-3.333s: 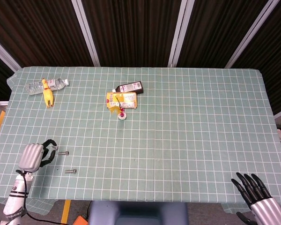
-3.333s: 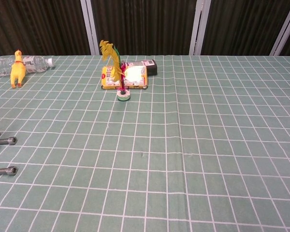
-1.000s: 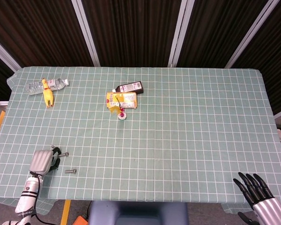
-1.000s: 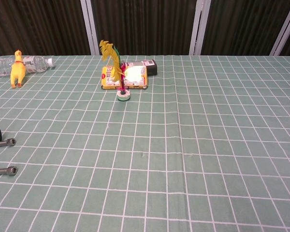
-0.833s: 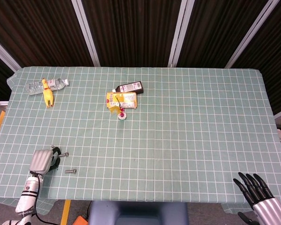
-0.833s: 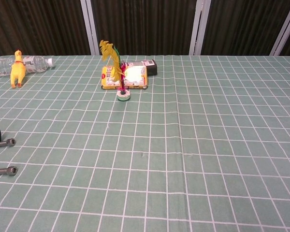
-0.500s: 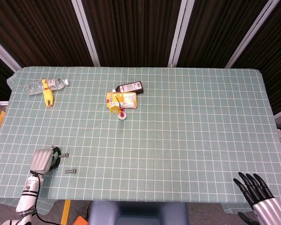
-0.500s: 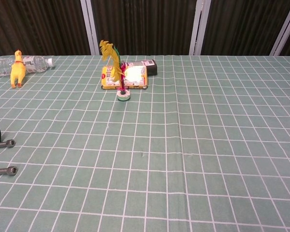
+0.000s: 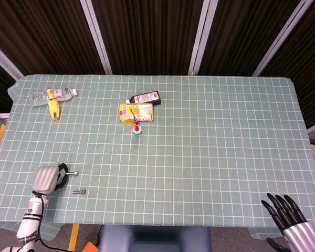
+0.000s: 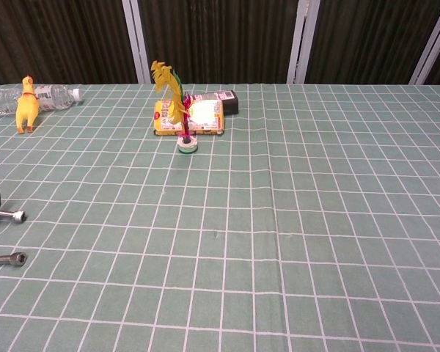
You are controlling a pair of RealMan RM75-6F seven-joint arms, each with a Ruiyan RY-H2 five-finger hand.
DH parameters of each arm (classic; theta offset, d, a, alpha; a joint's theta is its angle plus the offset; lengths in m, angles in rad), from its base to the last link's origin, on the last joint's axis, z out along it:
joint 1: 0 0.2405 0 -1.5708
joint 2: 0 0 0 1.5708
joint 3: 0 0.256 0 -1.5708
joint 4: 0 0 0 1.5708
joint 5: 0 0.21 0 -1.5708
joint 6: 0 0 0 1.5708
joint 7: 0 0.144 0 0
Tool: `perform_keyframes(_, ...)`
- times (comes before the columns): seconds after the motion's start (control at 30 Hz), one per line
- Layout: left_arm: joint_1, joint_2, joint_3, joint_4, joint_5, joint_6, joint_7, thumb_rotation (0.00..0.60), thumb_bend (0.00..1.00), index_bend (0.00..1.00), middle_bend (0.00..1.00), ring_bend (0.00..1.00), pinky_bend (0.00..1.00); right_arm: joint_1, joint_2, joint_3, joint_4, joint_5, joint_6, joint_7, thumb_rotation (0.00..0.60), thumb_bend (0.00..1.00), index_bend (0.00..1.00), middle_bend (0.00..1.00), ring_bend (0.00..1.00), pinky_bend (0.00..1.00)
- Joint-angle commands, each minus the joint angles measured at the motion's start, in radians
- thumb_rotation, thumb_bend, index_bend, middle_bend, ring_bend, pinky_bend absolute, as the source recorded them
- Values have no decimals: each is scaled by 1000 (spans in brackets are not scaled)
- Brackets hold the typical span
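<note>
Steel bolt [image 9: 71, 173] near table edge [image 9: 21, 223]

The head view is looking steeply down from high above the near edge, taking in the whole table [image 9: 210, 136], the dark slatted wall behind it and both hands at the bottom corners. The chest view is sitting lower, well above the cloth, tilted down across the table toward the far wall. Both are sharing the yellow box [image 9: 137, 111] [image 10: 191, 117], the feather toy [image 9: 137, 127] [image 10: 177, 103], the rubber chicken [image 9: 53, 105] [image 10: 26, 104], the bottle [image 9: 51, 95] [image 10: 29, 95] and two bolts [image 9: 76, 182] [image 10: 6, 236] near the left edge.
</note>
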Motion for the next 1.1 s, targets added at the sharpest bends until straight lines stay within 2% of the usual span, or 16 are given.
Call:
perform_keyframes(0.03, 1, 12, 0, -21, 5, 9, 6, 600, 433, 568, 1000, 1000, 1000, 0, 0, 0, 0, 0, 0, 0, 600, 180, 0, 0, 0, 0)
perform_keyframes(0.47, -1, 58, -4, -124, 19, 41, 64, 600, 430, 579, 1000, 1000, 1000, -1, 1, -1, 2, -3, 3, 3, 600, 180, 0, 0, 0, 0)
perform_keyframes(0.9, -3, 64, 2, -145, 0, 22, 109, 600, 428, 604, 1000, 1000, 1000, -1, 2, -2, 3, -4, 5, 6, 600, 180, 0, 0, 0, 0)
perform_keyframes(1.03, -5, 61, 0, -142, -4, 19, 107, 600, 428, 573, 1000, 1000, 1000, -1, 2, -2, 2, -4, 3, 5, 600, 180, 0, 0, 0, 0)
perform_keyframes(1.1, -5, 60, 0, -140, -5, 19, 106, 600, 430, 522, 1000, 1000, 1000, -1, 2, -2, 1, -3, 4, 5, 600, 180, 0, 0, 0, 0)
